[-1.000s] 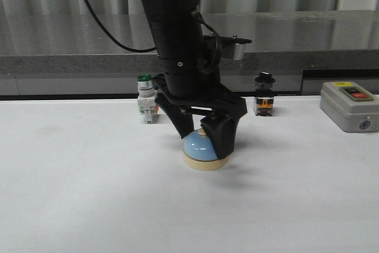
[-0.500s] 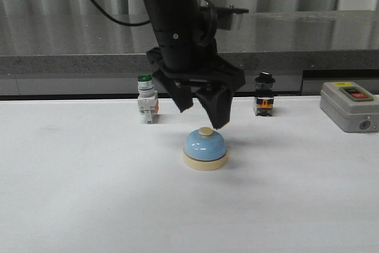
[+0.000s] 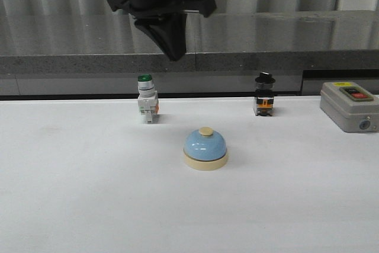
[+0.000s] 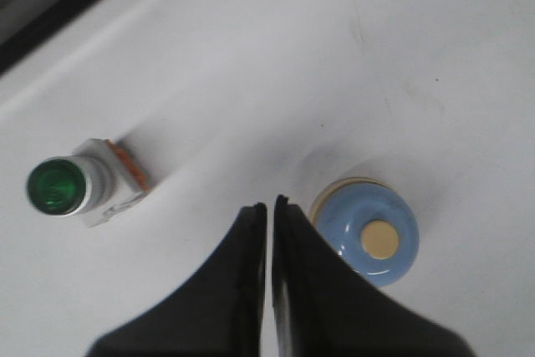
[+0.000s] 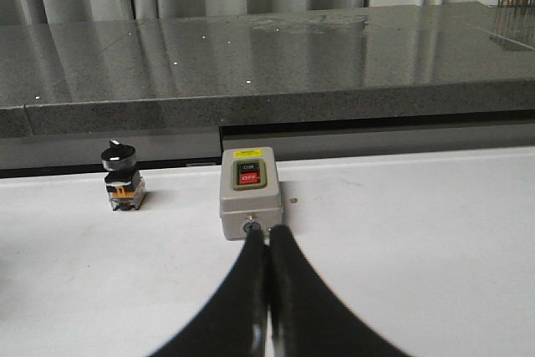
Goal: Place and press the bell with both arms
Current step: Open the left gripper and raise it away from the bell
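Bell (image 3: 205, 148) first: you can see it standing upright on the white table (image 3: 89, 205), alone near the middle, with nothing touching it. Your left gripper (image 3: 172, 39) hangs high above the table, up and to the left of the bell, and the front view cuts its arm off at the top edge, so you see little beyond the dark fingers pointing down. From the left wrist camera the two fingers (image 4: 242, 290) lie pressed nearly flat together with only a thin slit between them, clenched on nothing; their tips appear just left of the bell. The green-capped switch (image 3: 147, 106) stands behind and left of the bell, well apart. Your right gripper (image 5: 269, 244) does not appear in the front view at all; its wrist camera shows the fingers closed together, empty, with the grey button box (image 5: 249, 191) just beyond the tips and the black-knobbed switch (image 5: 122, 176) off to one side.
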`<state>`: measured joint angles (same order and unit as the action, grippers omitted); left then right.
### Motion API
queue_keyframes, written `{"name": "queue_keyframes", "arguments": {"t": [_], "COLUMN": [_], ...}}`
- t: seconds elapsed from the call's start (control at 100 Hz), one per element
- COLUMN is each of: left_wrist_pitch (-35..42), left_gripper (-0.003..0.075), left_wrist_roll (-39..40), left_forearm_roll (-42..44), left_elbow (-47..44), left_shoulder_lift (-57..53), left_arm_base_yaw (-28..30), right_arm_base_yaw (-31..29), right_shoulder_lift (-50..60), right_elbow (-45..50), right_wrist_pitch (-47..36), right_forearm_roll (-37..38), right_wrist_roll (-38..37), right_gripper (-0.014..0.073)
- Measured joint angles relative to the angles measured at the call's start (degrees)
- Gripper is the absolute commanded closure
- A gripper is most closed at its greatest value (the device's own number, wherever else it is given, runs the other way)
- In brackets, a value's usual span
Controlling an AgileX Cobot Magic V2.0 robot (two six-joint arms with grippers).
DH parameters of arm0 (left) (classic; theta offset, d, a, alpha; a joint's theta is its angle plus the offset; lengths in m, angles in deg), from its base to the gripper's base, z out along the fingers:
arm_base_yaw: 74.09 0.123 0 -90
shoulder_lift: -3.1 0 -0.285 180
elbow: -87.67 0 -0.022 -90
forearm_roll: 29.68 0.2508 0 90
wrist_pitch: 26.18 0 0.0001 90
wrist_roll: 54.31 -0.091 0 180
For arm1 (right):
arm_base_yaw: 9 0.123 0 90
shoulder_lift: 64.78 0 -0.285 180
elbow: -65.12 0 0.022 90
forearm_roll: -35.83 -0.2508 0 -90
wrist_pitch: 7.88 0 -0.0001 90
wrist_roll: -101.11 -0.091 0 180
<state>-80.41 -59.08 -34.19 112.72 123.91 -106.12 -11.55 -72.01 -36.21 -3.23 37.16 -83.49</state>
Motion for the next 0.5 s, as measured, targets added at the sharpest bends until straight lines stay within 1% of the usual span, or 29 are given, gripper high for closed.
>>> {"name": "queue_keyframes", "arguments": {"t": [0.18, 0.5], "left_wrist_pitch": [0.00, -0.71], "left_gripper": [0.0741, 0.0741], "left_wrist_roll": [1.79, 2.19], "left_forearm_roll": [0.00, 0.00], "left_elbow": [0.00, -1.31], "left_shoulder_lift": [-3.69, -10.07], "left_arm_base_yaw": [4.96, 16.38], "right_arm_base_yaw": [0.00, 0.00], "right_shoulder_lift": [0.00, 0.00], "right_elbow": [0.00, 0.00], "right_wrist_pitch": [0.00, 0.00], "right_forearm_roll": [0.00, 0.00], "right_wrist_roll": [0.00, 0.00], "right_gripper": [0.0655, 0.0655]}}
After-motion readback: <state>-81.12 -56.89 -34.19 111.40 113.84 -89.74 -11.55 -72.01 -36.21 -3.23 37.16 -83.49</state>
